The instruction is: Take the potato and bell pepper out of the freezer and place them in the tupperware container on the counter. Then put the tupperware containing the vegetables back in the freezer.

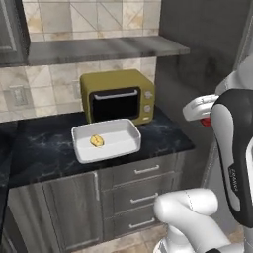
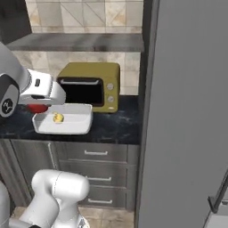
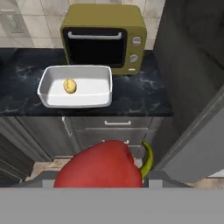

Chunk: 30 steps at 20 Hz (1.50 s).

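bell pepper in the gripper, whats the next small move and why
Probably carry the bell pepper over the tupperware container before releasing. The gripper holds it out beyond the counter edge, above the drawers, while the potato already lies in the container.

Glossy stone, matt plastic, brushed metal

The black white-veined marble counter (image 3: 131, 98) shines; the shallow white plastic tupperware container (image 3: 75, 99) looks smooth and matt; the tall brushed-grey metal freezer (image 2: 187, 111) is satiny; the red bell pepper (image 3: 99, 168) is glossy-skinned.
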### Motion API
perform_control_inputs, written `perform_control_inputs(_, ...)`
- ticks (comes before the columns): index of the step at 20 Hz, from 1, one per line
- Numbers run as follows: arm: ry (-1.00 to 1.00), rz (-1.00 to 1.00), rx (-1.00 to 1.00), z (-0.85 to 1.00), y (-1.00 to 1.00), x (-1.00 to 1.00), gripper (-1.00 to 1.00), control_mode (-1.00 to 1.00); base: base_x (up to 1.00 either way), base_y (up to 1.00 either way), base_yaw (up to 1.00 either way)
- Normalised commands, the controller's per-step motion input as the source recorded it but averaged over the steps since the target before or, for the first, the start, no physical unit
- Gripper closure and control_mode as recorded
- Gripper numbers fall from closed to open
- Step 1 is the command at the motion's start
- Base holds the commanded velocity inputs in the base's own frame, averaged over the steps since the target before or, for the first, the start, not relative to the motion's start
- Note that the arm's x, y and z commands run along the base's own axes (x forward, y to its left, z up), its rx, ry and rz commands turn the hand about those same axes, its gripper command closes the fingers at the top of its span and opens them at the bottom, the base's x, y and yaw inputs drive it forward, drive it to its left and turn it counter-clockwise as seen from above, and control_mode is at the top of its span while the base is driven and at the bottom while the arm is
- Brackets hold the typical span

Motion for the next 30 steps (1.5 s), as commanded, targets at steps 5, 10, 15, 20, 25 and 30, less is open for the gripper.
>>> perform_control_inputs(5,0.0,0.0,0.0,0.0,0.0,0.0,1.0,1.0,0.48,0.99,-0.09)
perform_control_inputs(10,0.0,0.0,0.0,0.0,0.0,0.0,1.0,1.0,0.28,0.75,0.0)
perform_control_inputs(15,0.0,0.0,0.0,0.0,0.0,0.0,1.0,1.0,0.56,0.24,0.0)
perform_control_inputs(20,0.0,0.0,0.0,0.0,0.0,0.0,1.0,1.0,0.76,0.03,0.0)
perform_control_inputs(25,0.03,0.0,0.0,-0.1,-0.02,0.0,1.0,-1.0,0.14,0.0,0.0)
perform_control_inputs(30,0.03,0.0,0.02,-0.45,-0.2,0.05,1.0,-1.0,0.0,0.0,0.0)
